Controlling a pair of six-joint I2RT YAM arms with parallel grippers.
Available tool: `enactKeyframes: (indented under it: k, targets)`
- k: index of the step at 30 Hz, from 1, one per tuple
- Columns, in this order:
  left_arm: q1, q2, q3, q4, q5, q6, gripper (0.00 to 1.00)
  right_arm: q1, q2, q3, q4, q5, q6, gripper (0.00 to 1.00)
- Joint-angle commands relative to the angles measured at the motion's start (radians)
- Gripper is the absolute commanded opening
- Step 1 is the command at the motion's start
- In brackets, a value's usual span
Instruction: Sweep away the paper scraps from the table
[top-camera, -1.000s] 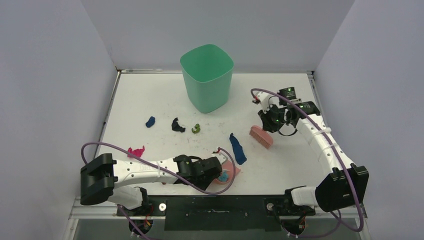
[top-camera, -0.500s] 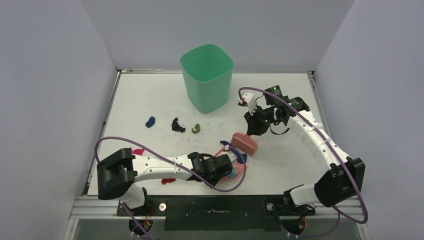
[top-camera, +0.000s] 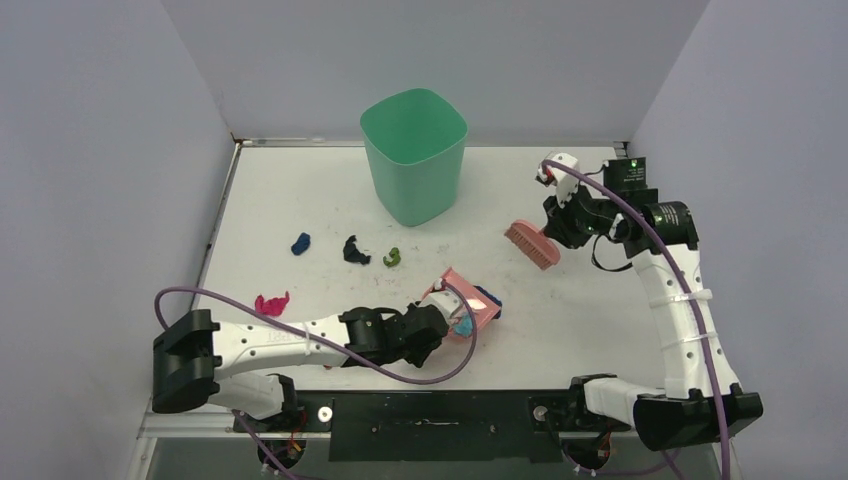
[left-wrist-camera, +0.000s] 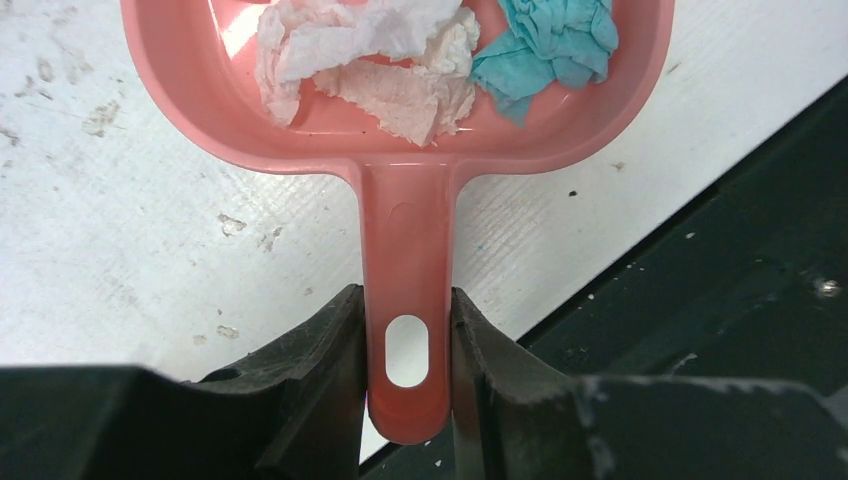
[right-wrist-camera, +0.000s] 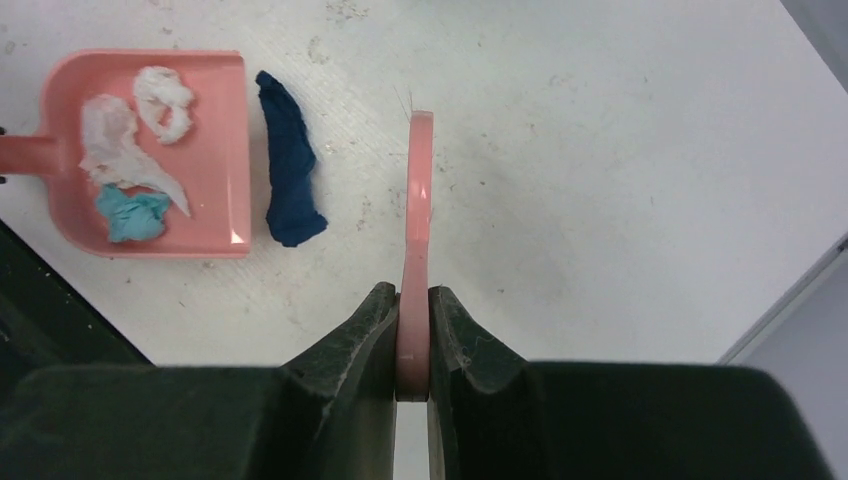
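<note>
Here, the left gripper (left-wrist-camera: 405, 335) is clamped on the handle of the pink dustpan (left-wrist-camera: 405, 240), which holds white and light-blue paper scraps (left-wrist-camera: 545, 40); a dark blue scrap (right-wrist-camera: 289, 160) lies just beside its lip. The right gripper (right-wrist-camera: 413, 325) pinches the pink brush (right-wrist-camera: 418, 200) (edge-on in the wrist view), right of the green bin (top-camera: 414, 150). Further scraps (top-camera: 355, 250), blue, black, green and magenta, lie on the table (top-camera: 280, 190), left of centre

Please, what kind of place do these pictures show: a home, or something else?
Probably a laboratory robot test cell, not a home: a flat white tabletop enclosed by bare pale grey walls, two white-and-black robot arms mounted at its near edge, and small crumpled coloured paper scraps scattered on it.
</note>
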Motion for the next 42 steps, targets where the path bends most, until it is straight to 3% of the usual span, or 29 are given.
enactKeyframes:
  k: [1,12,18,21,25,32,42]
  targets:
    - [-0.007,-0.114,0.038,0.038,-0.057,0.008,0.00,-0.036,-0.055,-0.117,0.198,0.133,0.116,0.05]
    - [0.051,-0.100,0.282,-0.235,-0.071,0.032,0.00,-0.118,-0.144,-0.423,0.558,0.129,0.347,0.05]
    - [0.180,-0.068,0.415,-0.269,0.034,0.070,0.00,-0.147,-0.193,-0.561,0.716,0.116,0.426,0.05]
    - [0.216,-0.028,0.504,-0.289,0.029,0.108,0.00,-0.174,-0.212,-0.627,0.776,0.048,0.439,0.05]
    - [0.278,0.033,0.612,-0.298,0.049,0.127,0.00,-0.194,-0.250,-0.712,0.865,0.078,0.443,0.05]
    - [0.389,0.123,0.759,-0.232,0.153,0.111,0.00,-0.208,-0.266,-0.761,0.900,0.056,0.439,0.05]
    - [0.484,0.336,1.126,-0.250,0.250,0.095,0.00,-0.219,-0.254,-0.757,0.871,0.015,0.393,0.05]
